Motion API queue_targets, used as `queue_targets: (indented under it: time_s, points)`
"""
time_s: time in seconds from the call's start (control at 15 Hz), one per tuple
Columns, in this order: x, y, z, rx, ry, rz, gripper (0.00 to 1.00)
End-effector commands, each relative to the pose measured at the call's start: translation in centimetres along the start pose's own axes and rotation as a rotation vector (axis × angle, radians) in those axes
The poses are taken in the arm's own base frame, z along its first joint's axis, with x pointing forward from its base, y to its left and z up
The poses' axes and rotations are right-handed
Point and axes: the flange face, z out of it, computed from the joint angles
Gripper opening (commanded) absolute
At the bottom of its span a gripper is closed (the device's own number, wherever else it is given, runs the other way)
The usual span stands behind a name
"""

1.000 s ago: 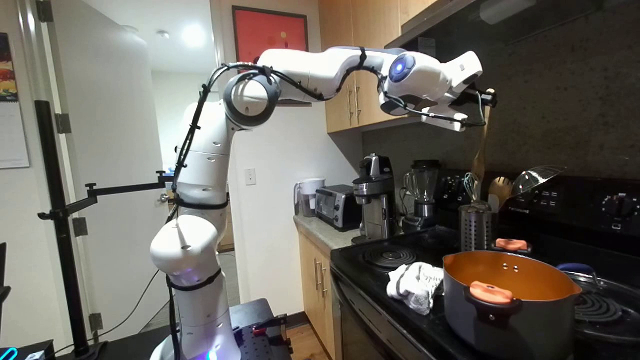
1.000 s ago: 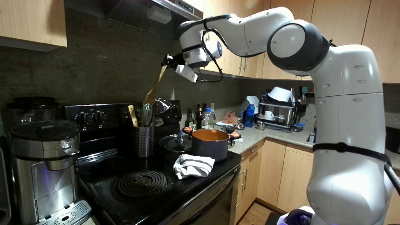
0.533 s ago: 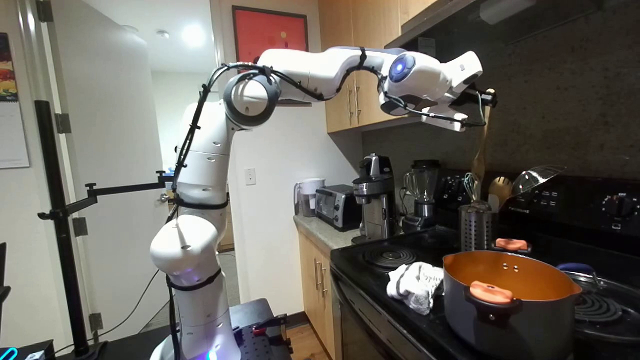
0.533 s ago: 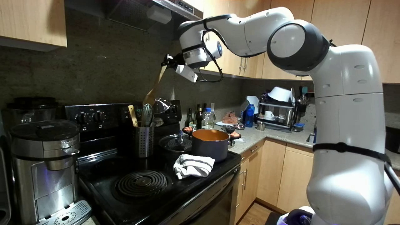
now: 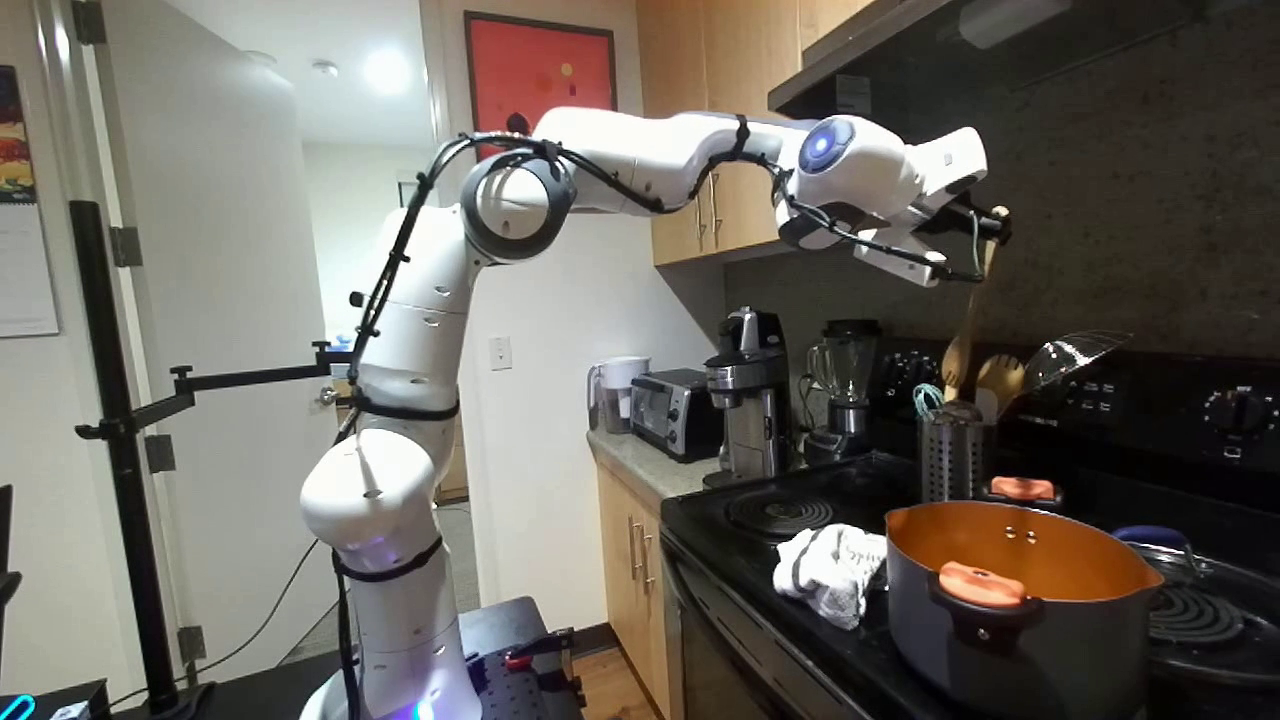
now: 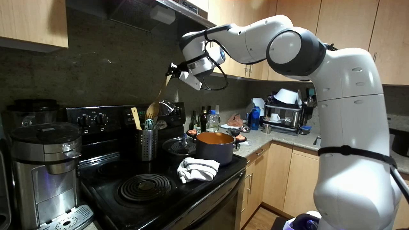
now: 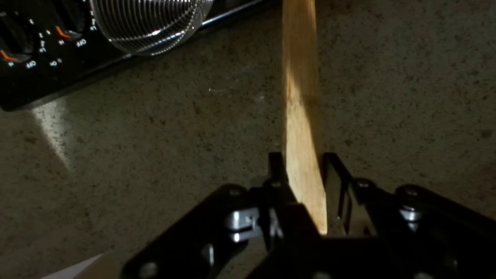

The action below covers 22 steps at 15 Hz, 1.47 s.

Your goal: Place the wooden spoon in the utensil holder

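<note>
At 8 o'clock in an exterior view, a silver coffee maker point(image 6: 46, 188) is seen beside the black stove point(image 6: 104, 188). To its right, a wooden utensil point(image 6: 136, 118) is leaned toward 11 o'clock out of the utensil holder point(image 6: 148, 147), which is stood upright at the back of the stove, with a coil burner point(image 6: 145, 187) set at its 6 o'clock. A whisk point(image 6: 149, 124) is also held in the holder. In both exterior views the wooden spoon point(image 6: 154, 108) is shown head down, its head just above the holder's mouth and its handle tilted toward 1 o'clock; whether the whisk is touched by it cannot be told. At 4 o'clock from the holder, a striped white towel point(image 6: 198, 170) is laid in a heap on the stove, close by the pot point(image 6: 214, 151), which is placed at 3 o'clock. At 2 o'clock from the pot, a blue bottle point(image 6: 255, 118) and then a dish rack point(image 6: 281, 107) are stood on the tabletop point(image 6: 257, 139). The far right is filled by the robot arm point(image 6: 353, 127).

In the wrist view, a wire strainer point(image 7: 151, 23) is seen at 11 o'clock. To its right, the spoon's handle is clamped between the two fingers point(image 7: 276, 166) of the gripper point(image 7: 303, 164), its end jutting past them toward 5 o'clock.
</note>
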Motion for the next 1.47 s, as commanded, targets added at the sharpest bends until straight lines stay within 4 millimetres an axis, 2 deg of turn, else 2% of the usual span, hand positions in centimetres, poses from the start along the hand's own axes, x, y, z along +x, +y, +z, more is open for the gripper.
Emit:
queue_targets:
  time_s: [0.0,0.53,0.8,1.4]
  points:
    - [0.9,-0.5,0.4,0.017,-0.023,0.049,0.07]
    - [1.3,-2.0,1.4,0.04,0.049,-0.024,0.07]
    - [0.1,-1.2,2.3,0.038,0.061,-0.094,0.07]
    - [-3.5,1.4,3.4,0.017,0.022,-0.111,0.07]
